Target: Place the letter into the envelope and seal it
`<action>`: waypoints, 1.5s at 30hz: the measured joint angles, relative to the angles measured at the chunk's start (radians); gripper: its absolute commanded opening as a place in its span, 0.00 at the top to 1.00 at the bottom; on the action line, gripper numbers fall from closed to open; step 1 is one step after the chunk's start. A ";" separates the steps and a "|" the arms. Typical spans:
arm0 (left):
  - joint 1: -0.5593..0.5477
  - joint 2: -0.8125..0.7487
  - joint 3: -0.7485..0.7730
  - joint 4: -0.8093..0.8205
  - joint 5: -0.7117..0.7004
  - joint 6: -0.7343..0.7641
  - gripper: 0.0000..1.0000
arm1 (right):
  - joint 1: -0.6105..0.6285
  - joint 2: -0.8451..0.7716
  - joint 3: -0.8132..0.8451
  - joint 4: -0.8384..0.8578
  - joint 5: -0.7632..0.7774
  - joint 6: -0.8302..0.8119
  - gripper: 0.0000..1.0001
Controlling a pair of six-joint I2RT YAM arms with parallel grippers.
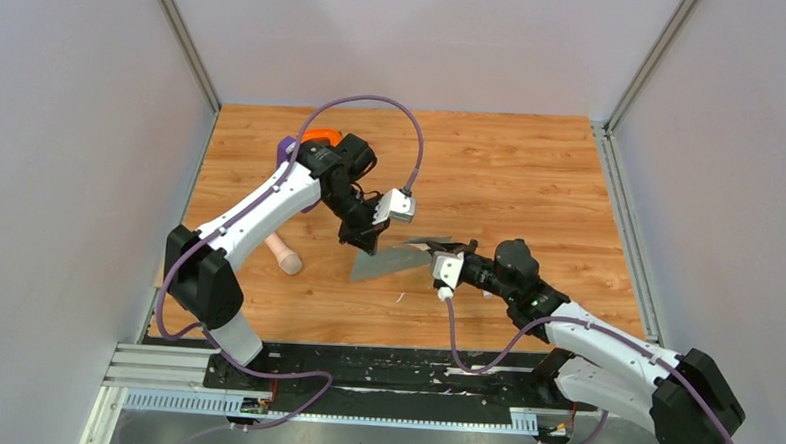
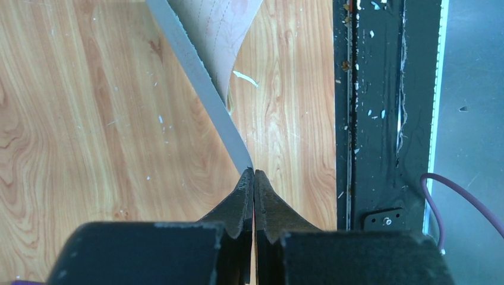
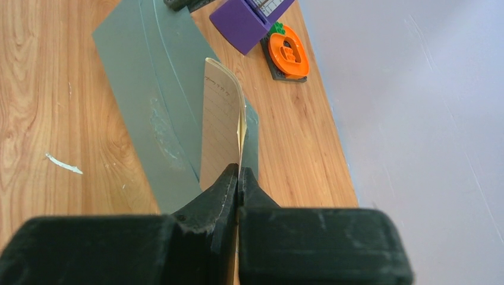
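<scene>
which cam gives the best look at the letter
The right wrist view. The letter stands mid-frame, its lined face and bent edge clear, pinched by the right gripper in front of the envelope. The left wrist catches only a lined patch at the top; from the top external view it is too small to make out.

The right hand (image 3: 239, 175) has its two fingers pressed together on the near edge of the letter (image 3: 221, 124), a lined beige sheet standing on edge and bowed. Behind it the grey-teal envelope (image 3: 148, 89) slopes over the wooden table (image 3: 47, 89). Beyond sit a purple block (image 3: 241, 21) and an orange pumpkin-shaped piece (image 3: 288, 50). A white scrap (image 3: 62, 164) lies at left.
</scene>
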 measured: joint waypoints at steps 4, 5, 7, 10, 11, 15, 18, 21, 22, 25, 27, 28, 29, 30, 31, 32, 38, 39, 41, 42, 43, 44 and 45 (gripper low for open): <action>0.019 0.001 0.000 -0.001 0.002 0.015 1.00 | 0.002 0.014 0.000 -0.003 0.013 -0.034 1.00; 0.023 0.002 0.000 -0.002 0.005 0.019 1.00 | 0.002 0.016 0.000 -0.003 0.016 -0.041 1.00; 0.026 0.005 0.000 -0.004 0.010 0.027 1.00 | 0.003 0.022 0.000 -0.003 0.018 -0.055 1.00; 0.030 0.016 0.000 -0.007 0.012 0.035 1.00 | 0.012 0.040 0.004 -0.003 0.020 -0.079 1.00; 0.030 0.021 0.000 -0.008 0.012 0.037 1.00 | 0.014 0.050 0.006 -0.003 0.021 -0.086 1.00; 0.035 0.032 0.000 -0.010 0.012 0.047 1.00 | 0.020 0.079 0.013 -0.005 0.020 -0.113 1.00; 0.044 0.034 0.000 -0.010 0.013 0.058 1.00 | 0.022 0.106 0.037 -0.026 0.018 -0.136 1.00; 0.055 0.037 0.000 -0.012 0.015 0.068 1.00 | 0.022 0.139 0.092 -0.083 0.015 -0.165 1.00; 0.056 0.038 0.000 -0.013 0.015 0.073 1.00 | 0.022 0.151 0.113 -0.106 0.016 -0.175 1.00; 0.061 0.043 0.000 -0.012 0.017 0.081 1.00 | 0.022 0.188 0.159 -0.142 0.018 -0.204 1.00; 0.063 0.045 0.000 -0.011 0.022 0.081 1.00 | 0.022 0.209 0.174 -0.159 0.021 -0.220 1.00; 0.062 0.047 0.000 -0.011 0.029 0.081 1.00 | 0.022 0.222 0.183 -0.166 0.022 -0.229 1.00; 0.062 0.047 0.000 -0.011 0.034 0.081 1.00 | 0.022 0.237 0.192 -0.172 0.026 -0.236 1.00; 0.062 0.047 0.000 -0.011 0.039 0.081 1.00 | 0.023 0.253 0.200 -0.179 0.029 -0.244 1.00; 0.062 0.047 0.000 -0.011 0.043 0.081 1.00 | 0.024 0.267 0.206 -0.183 0.032 -0.252 1.00; 0.062 0.047 0.000 -0.011 0.047 0.081 1.00 | 0.025 0.276 0.209 -0.184 0.034 -0.257 1.00; 0.062 0.047 0.000 -0.011 0.060 0.080 1.00 | 0.043 0.337 0.251 -0.220 0.043 -0.293 1.00; 0.062 0.047 0.000 -0.010 0.061 0.080 1.00 | 0.047 0.346 0.265 -0.238 0.042 -0.296 1.00; 0.062 0.047 0.000 -0.001 0.060 0.072 1.00 | 0.050 0.363 0.298 -0.270 0.042 -0.296 1.00; 0.062 0.047 0.000 0.005 0.060 0.068 1.00 | 0.052 0.373 0.315 -0.285 0.042 -0.295 1.00; 0.062 0.047 0.000 0.015 0.060 0.057 1.00 | 0.054 0.383 0.332 -0.301 0.042 -0.293 1.00; 0.062 0.047 0.000 0.026 0.060 0.050 1.00 | 0.055 0.396 0.356 -0.326 0.042 -0.282 1.00; 0.063 0.047 0.000 0.038 0.060 0.039 1.00 | 0.057 0.412 0.381 -0.351 0.043 -0.270 1.00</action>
